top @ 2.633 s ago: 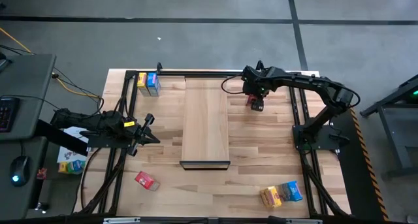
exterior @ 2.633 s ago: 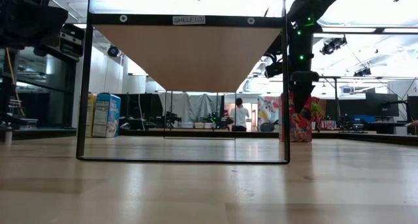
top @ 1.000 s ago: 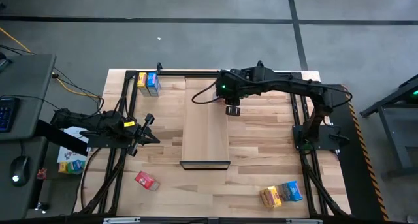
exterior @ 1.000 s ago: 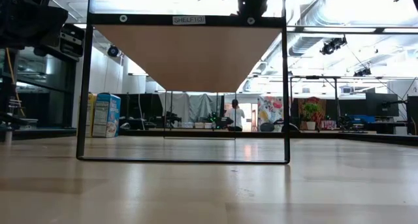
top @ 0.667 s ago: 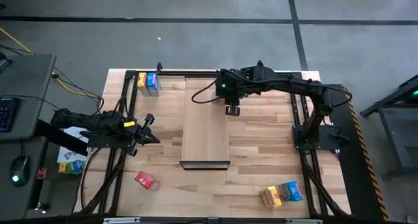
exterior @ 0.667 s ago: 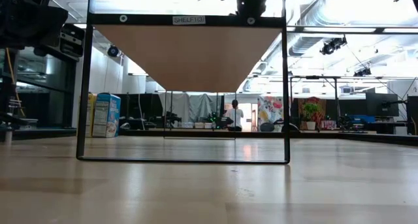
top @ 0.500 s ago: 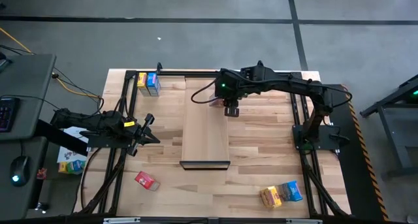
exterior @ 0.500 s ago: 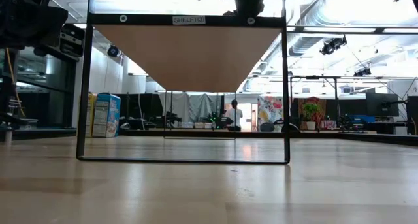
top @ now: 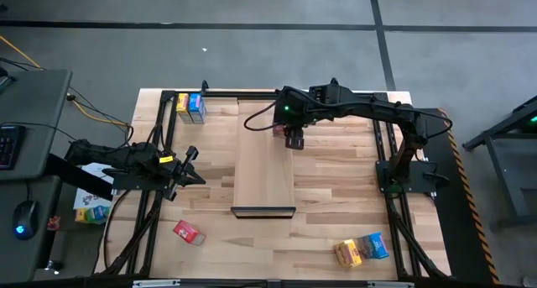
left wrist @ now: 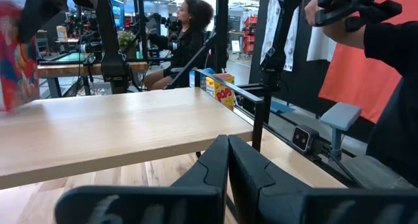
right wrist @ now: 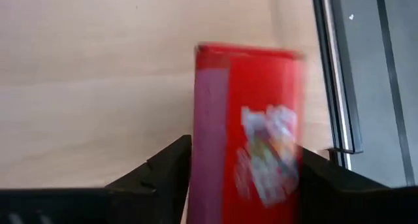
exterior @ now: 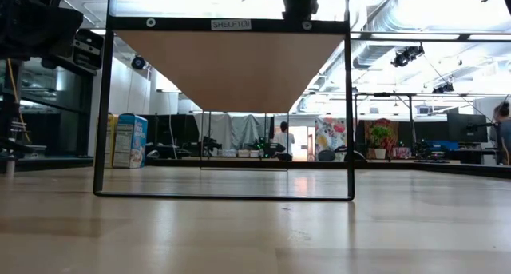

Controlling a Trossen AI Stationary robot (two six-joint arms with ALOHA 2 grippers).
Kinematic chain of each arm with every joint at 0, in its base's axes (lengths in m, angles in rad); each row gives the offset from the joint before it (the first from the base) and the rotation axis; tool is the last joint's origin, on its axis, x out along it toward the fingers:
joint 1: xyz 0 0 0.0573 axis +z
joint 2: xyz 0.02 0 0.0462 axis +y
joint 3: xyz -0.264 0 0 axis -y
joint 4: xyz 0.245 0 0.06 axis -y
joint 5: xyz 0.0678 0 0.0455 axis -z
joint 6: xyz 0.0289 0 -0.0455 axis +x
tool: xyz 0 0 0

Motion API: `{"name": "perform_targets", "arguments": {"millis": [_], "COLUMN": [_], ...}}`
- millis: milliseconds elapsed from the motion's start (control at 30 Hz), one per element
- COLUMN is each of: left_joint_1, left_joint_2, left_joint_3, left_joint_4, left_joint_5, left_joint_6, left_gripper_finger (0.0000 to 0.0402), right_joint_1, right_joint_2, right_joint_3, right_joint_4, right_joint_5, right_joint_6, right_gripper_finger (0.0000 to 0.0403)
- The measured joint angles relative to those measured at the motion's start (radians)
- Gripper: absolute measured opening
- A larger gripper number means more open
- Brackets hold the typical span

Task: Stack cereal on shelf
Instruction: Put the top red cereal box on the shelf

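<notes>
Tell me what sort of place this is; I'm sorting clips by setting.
Probably a robotics lab or workshop: two arms on a wooden table, more workbenches and equipment behind, and a seated person nearby.

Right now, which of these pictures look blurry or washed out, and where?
Right wrist view: the red cereal box between the right gripper's fingers is smeared with blur, its print unreadable. Left wrist view: a red box at the edge is blurred too. Low view: bright ceiling lights wash out the area above the shelf. High view: evenly lit and sharp.

The shelf (exterior: 230, 66) is seen from below in its black frame; two cereal boxes (exterior: 128, 140) stand behind on the counter (exterior: 255, 226).
</notes>
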Motion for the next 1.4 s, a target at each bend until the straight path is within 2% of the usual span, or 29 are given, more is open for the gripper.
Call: {"name": "perform_targets", "arguments": {"millis": [167,400,833,1200,1400], "left_joint_1": [0.0,0.0,0.0,0.0,0.0], "left_joint_2": [0.0,0.0,0.0,0.0,0.0], "left_joint_3": [0.0,0.0,0.0,0.0,0.0], "left_joint_4": [0.0,0.0,0.0,0.0,0.0], "left_joint_5": [0.0,0.0,0.0,0.0,0.0], "left_joint_6": [0.0,0.0,0.0,0.0,0.0], "left_gripper_finger": [0.0003,0.0003,0.0003,0.0003,0.0003], "right_joint_1": [0.0,-0.007,-0.042,-0.042,-0.053], "right_joint_2": [0.0,0.0,0.0,-0.005,-0.06], "right_joint_3": [0.0,0.0,-0.001,-0.001,-0.001], "right_joint_4": [0.023,0.049,0.183,0.252,0.266], "right_joint_5": [-0.049,-0.053,-0.048,-0.095,-0.13], "right_joint_6": [-0.002,-0.024,-0.013,-0.059,-0.109], "right_gripper_finger": [0.0218,0.024,0.0241,0.024,0.024]}}
